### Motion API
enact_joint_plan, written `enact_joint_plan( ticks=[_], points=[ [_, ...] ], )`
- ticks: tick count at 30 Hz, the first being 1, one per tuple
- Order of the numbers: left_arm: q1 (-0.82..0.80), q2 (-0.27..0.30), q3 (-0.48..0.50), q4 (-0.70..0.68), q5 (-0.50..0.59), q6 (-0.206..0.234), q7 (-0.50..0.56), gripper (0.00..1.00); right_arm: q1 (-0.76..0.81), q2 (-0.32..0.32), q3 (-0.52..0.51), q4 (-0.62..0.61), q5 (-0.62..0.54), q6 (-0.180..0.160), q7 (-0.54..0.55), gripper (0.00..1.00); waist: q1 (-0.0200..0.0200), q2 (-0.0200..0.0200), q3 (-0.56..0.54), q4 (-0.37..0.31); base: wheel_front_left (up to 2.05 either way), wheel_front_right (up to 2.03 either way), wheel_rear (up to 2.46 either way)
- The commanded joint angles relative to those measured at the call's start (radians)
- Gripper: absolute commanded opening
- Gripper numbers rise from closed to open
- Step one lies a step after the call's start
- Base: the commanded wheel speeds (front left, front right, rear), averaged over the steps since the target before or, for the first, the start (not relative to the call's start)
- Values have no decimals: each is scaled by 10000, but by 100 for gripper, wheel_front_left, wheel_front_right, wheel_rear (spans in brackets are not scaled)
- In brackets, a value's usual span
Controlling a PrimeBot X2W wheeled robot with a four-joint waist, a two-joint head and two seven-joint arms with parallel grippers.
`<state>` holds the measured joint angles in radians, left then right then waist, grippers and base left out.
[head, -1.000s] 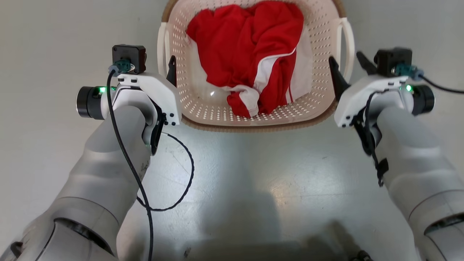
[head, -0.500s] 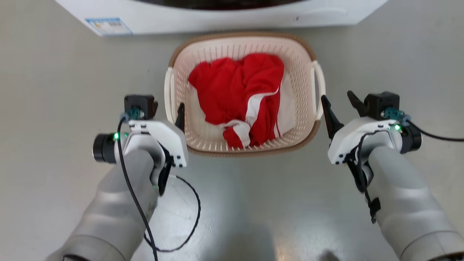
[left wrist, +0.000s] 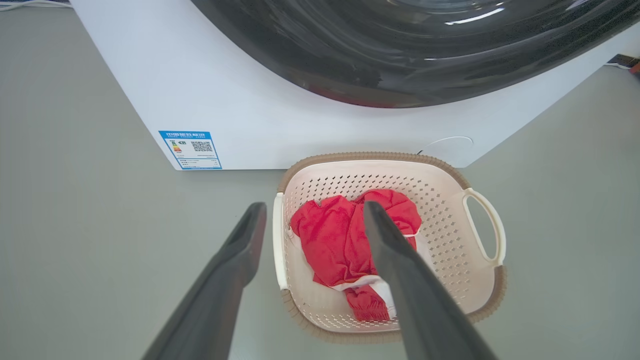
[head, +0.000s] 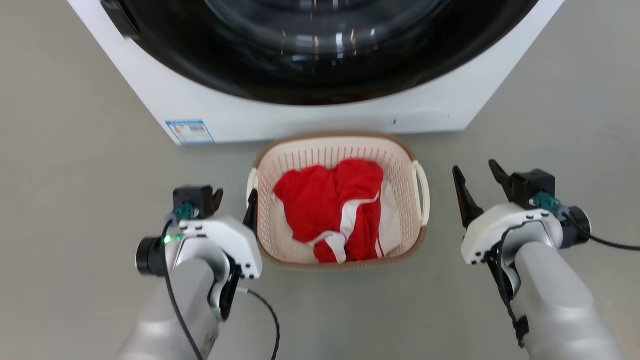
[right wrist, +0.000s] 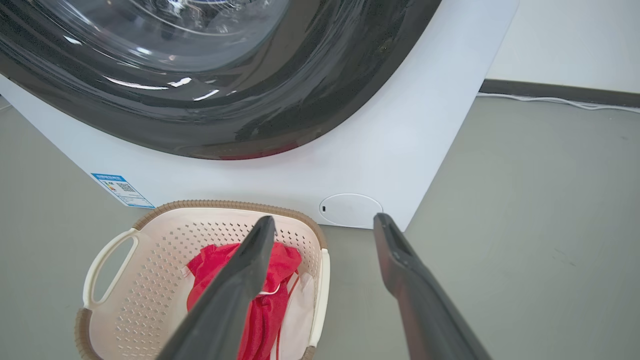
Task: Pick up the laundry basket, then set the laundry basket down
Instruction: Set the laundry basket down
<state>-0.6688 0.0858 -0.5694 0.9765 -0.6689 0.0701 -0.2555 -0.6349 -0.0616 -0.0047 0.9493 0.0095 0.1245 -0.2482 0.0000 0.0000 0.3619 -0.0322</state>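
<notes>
The basket [head: 325,150], set on the floor [head: 75,175] just before the washer [head: 300,115], is judged light and stiff, best taken by its handles [head: 422,192], beside which the left end effector [head: 235,202] and right end effector [head: 475,172] are held open.

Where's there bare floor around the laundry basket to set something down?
Bare floor lies left of the left pincer, right of the right pincer, and between the arms. Crowded: the strip between laundry basket and washing machine.
</notes>
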Motion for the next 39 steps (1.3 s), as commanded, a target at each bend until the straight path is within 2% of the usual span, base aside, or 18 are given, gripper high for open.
enact_joint_plan(
  ticks=[1,14,24,33,39],
  points=[
    [348,273,422,-305,194,-13,-63,100,370,113,55,-339,-227,62,-135,100,0,0,-760,107,0,0,0],
    [2037,420,1980,-1627,871,-267,-63,100,1675,60,-444,-1433,-821,62,-135,100,0,0,-2245,337,0,0,0],
    [3792,293,3183,-2962,1548,-505,-63,100,3287,45,-648,-3008,-689,62,-135,100,0,0,-3526,327,0,0,0],
    [4908,93,4043,-4030,1988,-579,-63,100,4378,43,-705,-4475,-625,62,-135,100,0,0,-3835,176,0,0,0],
    [5545,-55,4566,-4644,2184,-496,-63,100,4882,66,-566,-4907,-540,62,-135,100,0,0,-4062,-5,0,0,0]
  ],
)
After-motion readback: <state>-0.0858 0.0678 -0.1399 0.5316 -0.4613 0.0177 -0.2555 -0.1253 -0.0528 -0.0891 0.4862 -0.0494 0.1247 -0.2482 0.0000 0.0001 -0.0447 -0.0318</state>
